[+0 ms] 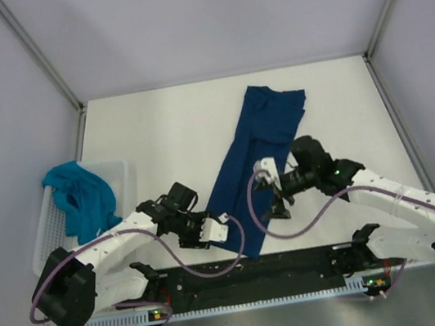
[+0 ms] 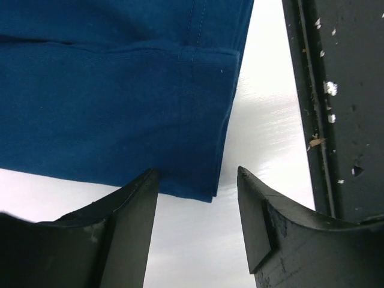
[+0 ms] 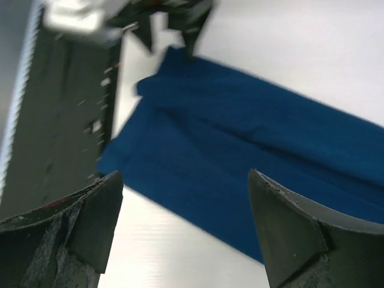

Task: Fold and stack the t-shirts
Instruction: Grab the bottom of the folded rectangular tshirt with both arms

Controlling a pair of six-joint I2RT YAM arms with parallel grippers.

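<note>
A dark navy t-shirt (image 1: 266,130) lies on the white table (image 1: 164,138), folded lengthwise into a long strip running from the far middle to the near edge. My left gripper (image 1: 228,231) is open at the strip's near left corner, and in the left wrist view that gripper (image 2: 197,174) has only table and the shirt's (image 2: 108,102) hem corner between its fingers. My right gripper (image 1: 276,206) hovers open over the strip's right side, a little short of its near end. The right wrist view shows this gripper (image 3: 185,175) holding nothing above the shirt (image 3: 240,138). A teal t-shirt (image 1: 82,197) lies crumpled in the basket.
The white lattice basket (image 1: 120,174) stands at the left edge of the table. A black base rail (image 1: 251,269) runs along the near edge, close to the shirt's near end. Grey walls enclose the table on three sides.
</note>
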